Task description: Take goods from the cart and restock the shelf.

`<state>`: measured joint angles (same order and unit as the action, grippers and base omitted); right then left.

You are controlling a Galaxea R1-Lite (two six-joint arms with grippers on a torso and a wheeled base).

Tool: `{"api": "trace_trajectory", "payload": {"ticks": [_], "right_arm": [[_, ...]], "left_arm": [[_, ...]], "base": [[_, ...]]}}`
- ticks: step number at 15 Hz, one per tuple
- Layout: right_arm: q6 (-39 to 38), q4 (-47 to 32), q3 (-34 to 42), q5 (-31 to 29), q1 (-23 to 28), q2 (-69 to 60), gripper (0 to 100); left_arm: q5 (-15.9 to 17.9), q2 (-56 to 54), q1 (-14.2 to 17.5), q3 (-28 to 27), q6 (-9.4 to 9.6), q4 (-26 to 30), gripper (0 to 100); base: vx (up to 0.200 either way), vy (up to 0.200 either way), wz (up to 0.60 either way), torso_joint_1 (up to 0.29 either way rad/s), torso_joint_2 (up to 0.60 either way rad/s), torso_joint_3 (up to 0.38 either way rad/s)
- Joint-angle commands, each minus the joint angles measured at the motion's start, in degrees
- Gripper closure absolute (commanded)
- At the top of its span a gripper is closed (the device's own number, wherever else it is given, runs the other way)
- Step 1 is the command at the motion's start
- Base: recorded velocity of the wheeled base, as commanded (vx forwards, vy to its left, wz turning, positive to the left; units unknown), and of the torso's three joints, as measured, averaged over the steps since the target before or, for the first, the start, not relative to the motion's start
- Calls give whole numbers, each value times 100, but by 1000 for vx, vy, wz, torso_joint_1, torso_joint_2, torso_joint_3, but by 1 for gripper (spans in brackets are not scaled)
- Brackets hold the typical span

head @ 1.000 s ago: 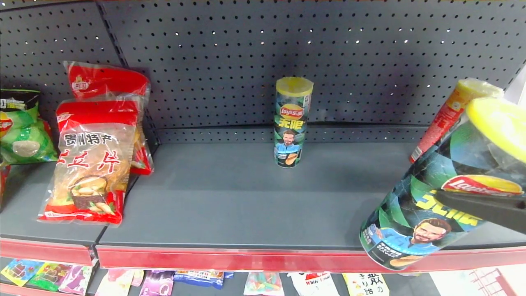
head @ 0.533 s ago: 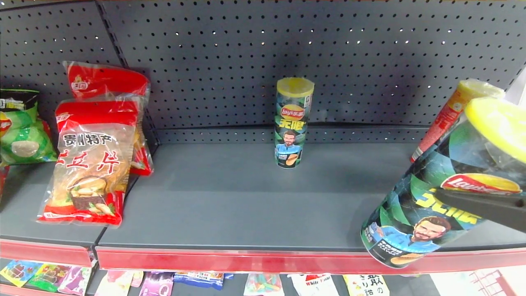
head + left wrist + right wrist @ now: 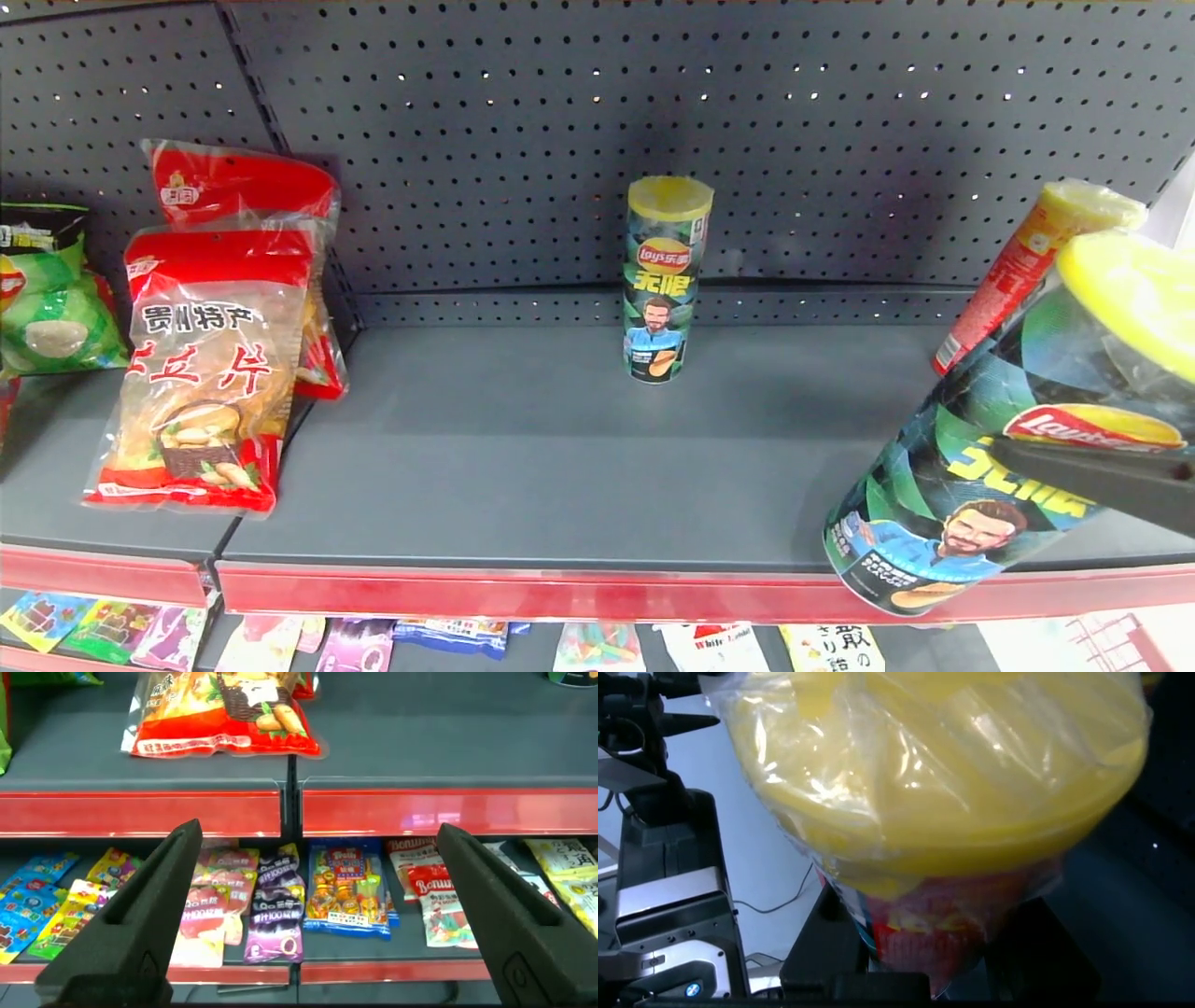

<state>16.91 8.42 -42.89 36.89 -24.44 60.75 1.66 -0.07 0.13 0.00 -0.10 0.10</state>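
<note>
1. The right gripper (image 3: 1046, 462) is clamping a green chip can (image 3: 971, 467) around its middle, with one dark finger (image 3: 1092, 476) lying across the label.
2. That held can is sitting off to the right of the standing can (image 3: 665, 278) and much closer to the camera. It's tilting, with the yellow lid up and to the right and the base hanging over the shelf's red front strip (image 3: 560, 588). I can't tell if it's touching the shelf (image 3: 523, 467).
3. The standing can is staying upright near the pegboard back, well apart from everything else.
4. A red can (image 3: 1022, 266) is leaning far right of the standing can, just behind the held one.
5. Left of the standing can, two red snack bags (image 3: 210, 364) are leaning one behind the other, and a green bag (image 3: 51, 299) is sitting further left.
6. The left gripper (image 3: 318, 831) is held out nearly level in front of the shelf – jaws wide apart, gripping nothing – and facing the candy packets (image 3: 280, 915) on the lower shelf.
</note>
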Motion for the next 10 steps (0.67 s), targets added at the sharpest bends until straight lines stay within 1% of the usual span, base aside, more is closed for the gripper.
{"api": "trace_trajectory", "payload": {"ticks": [1, 2, 6, 10], "right_arm": [[5, 10, 35, 3, 1, 7, 100], [5, 19, 61, 3, 1, -1, 100], [5, 10, 61, 3, 1, -1, 100], [5, 19, 149, 3, 1, -45, 100]], "left_arm": [[1, 7, 4, 0, 1, -1, 0], [1, 7, 4, 0, 1, -1, 0], [1, 7, 4, 0, 1, -1, 0], [1, 7, 4, 0, -8, -1, 0]], "base": [[0, 0, 0, 0, 0, 0], [0, 0, 0, 0, 0, 0], [200, 0, 0, 4, 1, 2], [0, 0, 0, 0, 0, 0]]}}
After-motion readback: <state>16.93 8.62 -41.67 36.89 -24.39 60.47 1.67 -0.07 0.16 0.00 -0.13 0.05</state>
